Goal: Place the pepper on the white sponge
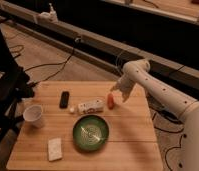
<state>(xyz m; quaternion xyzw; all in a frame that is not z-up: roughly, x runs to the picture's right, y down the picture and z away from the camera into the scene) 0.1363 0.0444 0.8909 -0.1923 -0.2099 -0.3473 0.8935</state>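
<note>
One pepper [110,101] lies on the worktop [135,142], just beside the gripper [121,93] (grip state cannot be told). Also one sponge [54,148], one plate [90,132] and one cup [34,115].

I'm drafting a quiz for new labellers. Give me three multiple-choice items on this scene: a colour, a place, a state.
1. The plate is: A red; B green; C blue.
2. The white sponge lies: A on the plate; B on the table, near its front corner; C on the floor.
3. The pepper is: A on the table beside the gripper; B on the sponge; C on the plate.
Answers: B, its face is green; B, bare wood surrounds it; A, it rests on wood with the gripper close by.
</note>
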